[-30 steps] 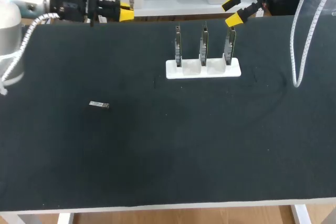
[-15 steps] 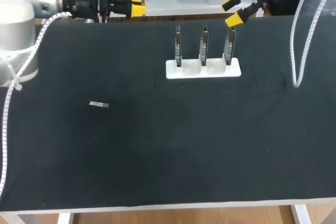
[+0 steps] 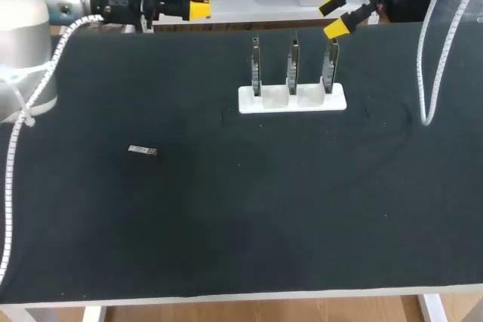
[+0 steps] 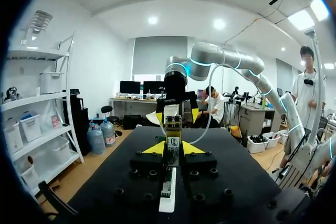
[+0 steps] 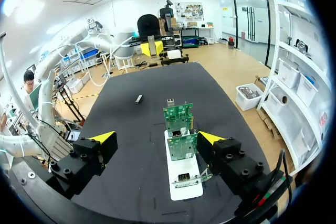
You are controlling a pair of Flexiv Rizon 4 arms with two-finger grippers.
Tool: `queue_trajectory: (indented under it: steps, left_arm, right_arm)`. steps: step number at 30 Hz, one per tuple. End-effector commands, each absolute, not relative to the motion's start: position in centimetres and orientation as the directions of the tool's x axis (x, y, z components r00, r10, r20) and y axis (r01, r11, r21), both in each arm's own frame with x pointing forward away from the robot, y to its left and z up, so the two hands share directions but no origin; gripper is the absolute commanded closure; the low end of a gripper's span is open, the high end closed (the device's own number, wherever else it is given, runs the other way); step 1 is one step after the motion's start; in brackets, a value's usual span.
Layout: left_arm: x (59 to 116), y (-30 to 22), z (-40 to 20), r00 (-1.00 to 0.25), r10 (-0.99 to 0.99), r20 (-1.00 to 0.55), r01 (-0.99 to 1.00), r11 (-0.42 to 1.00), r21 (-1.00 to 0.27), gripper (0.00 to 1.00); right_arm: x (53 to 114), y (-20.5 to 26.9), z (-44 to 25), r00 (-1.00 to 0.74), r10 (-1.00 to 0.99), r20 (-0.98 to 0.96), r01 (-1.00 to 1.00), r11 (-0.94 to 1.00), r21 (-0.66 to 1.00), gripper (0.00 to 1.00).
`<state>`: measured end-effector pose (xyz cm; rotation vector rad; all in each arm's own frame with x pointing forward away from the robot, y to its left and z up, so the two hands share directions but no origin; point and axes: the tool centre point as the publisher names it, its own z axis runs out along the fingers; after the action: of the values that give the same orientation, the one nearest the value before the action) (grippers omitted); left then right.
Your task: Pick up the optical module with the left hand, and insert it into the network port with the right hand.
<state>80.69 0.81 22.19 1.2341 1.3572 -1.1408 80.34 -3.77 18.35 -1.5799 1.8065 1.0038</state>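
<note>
1. Left of centre on the table (image 3: 226, 224): optical module (image 3: 142, 151) lies flat, well apart from the white holder (image 3: 292, 99) with its upright boards.
2. Left pincer (image 3: 198, 10): narrow gap, holding a small object, at the far edge. Right pincer (image 3: 334, 17): wide, empty, near the holder.
3. Judgement: module is small, light, rigid, probably slick. Grip its long sides mid-body.
</note>
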Motion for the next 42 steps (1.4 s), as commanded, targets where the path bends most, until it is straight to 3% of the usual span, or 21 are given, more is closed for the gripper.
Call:
queue_trajectory:
  steps: [1,14,42]
  left_arm:
    - [81.6,-1.3,21.7,-0.058,0.073,-0.996,0.998,0.030,-0.056,1.00]
    - [82.9,-5.7,22.2,-0.022,0.080,-0.997,1.000,-0.002,-0.022,1.00]
    - [81.8,-12.6,20.2,-0.071,0.058,-0.996,0.997,0.017,-0.070,1.00]
  right_arm:
    - [80.4,-3.7,18.4,-0.173,-0.585,-0.792,-0.982,0.039,0.186,0.00]
    - [80.4,-3.7,18.4,-0.173,-0.585,-0.792,-0.982,0.039,0.186,0.00]
    - [80.4,-3.7,18.4,-0.173,-0.585,-0.792,-0.982,0.039,0.186,0.00]
